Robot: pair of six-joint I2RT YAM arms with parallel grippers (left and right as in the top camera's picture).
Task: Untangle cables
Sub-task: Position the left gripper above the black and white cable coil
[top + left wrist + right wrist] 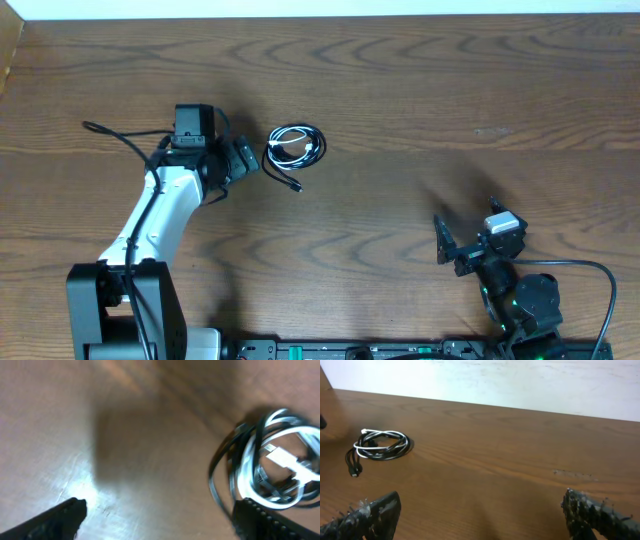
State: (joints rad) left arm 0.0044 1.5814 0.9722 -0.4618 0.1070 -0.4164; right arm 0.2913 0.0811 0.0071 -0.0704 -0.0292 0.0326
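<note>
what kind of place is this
Probably a robotics lab bench: a brown wood-grain table by a plain white wall, two robot arms, and a coil of thin black and white cables.

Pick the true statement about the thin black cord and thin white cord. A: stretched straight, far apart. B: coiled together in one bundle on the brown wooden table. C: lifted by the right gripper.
B: the thin black cord and thin white cord share one coil lying on the brown wooden table, far from the open right gripper.
</note>
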